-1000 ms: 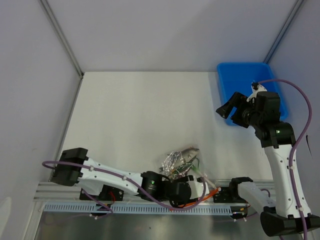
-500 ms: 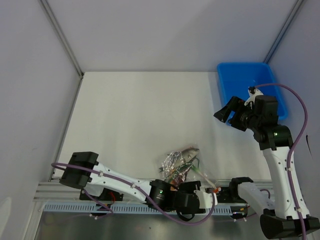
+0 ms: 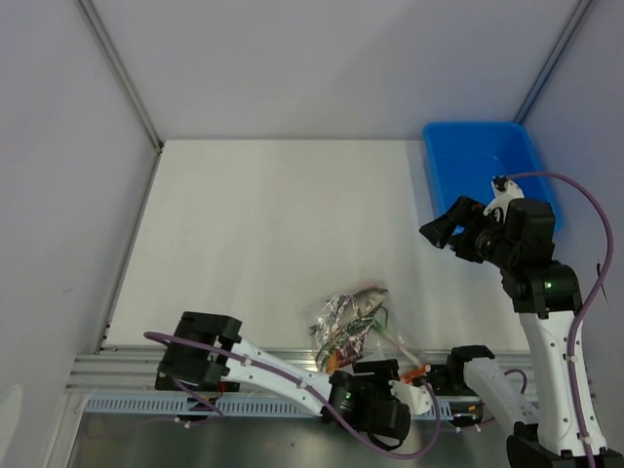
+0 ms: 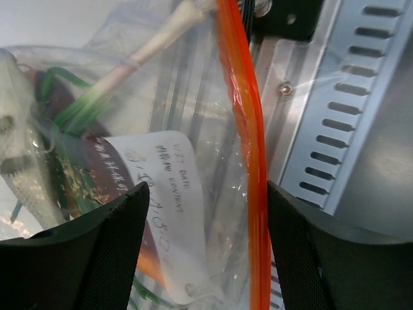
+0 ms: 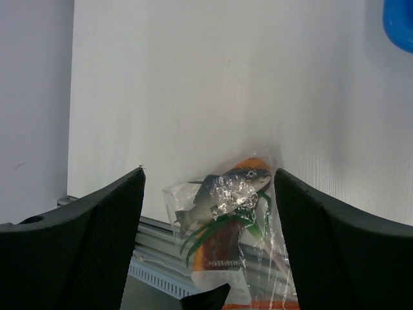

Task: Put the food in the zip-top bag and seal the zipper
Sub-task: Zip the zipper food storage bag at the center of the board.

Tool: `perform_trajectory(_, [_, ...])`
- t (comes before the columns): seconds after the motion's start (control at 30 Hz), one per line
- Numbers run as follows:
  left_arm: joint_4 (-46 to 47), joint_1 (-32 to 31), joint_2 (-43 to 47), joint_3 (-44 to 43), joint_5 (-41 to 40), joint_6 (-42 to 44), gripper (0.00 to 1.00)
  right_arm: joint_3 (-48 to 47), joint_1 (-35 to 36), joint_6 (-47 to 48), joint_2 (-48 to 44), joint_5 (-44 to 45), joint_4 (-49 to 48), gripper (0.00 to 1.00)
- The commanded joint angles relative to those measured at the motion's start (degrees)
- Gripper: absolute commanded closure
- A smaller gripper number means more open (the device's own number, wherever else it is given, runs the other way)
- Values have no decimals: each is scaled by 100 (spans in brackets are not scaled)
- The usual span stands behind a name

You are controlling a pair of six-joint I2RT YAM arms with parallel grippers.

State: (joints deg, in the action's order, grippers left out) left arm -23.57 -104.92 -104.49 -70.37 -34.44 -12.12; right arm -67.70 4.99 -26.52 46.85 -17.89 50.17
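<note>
The zip-top bag (image 3: 349, 320) lies crinkled at the table's near edge, partly over the metal rail. In the right wrist view the bag (image 5: 193, 194) holds the grey fish (image 5: 222, 192), green leaf strips (image 5: 216, 227) and the orange bun with its dark stripe (image 5: 222, 248). The orange-red zipper (image 4: 250, 148) runs between my left gripper's (image 4: 203, 252) wide-open jaws, close to the right finger (image 4: 310, 252). A bit of the zipper (image 3: 417, 372) shows in the top view beside the left gripper (image 3: 413, 386). My right gripper (image 3: 450, 219) is open and empty, high above the table near the tray.
A blue plastic tray (image 3: 478, 156) stands at the back right, its corner in the right wrist view (image 5: 400, 19). A slotted aluminium rail (image 3: 195, 375) runs along the near edge under the bag's mouth (image 4: 335, 129). Grey walls enclose the table.
My left arm has swung toward the near edge and right, its gripper coming down at the bag's mouth. My right gripper has drifted slightly, still open.
</note>
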Motion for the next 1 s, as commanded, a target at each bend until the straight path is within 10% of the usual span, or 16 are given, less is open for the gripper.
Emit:
perform_trajectory(0.0, [-288, -37, -369, -337, -528, -282, 27, -59, -34, -2, -228, -101, 159, 17])
perform_trajectory(0.23, [-517, -28, -758, -548, -1345, -405, 37, -68, -34, -2, -422, -39, 344, 18])
perform_trajectory(0.47, [-394, 411, -196, -320, -944, -353, 99, -59, -34, -20, -431, -74, 370, 17])
perform_trajectory(0.97, [-2186, 4258, 2206, -2166, 4152, -466, 99, -551, -34, 402, 157, -373, 134, 15])
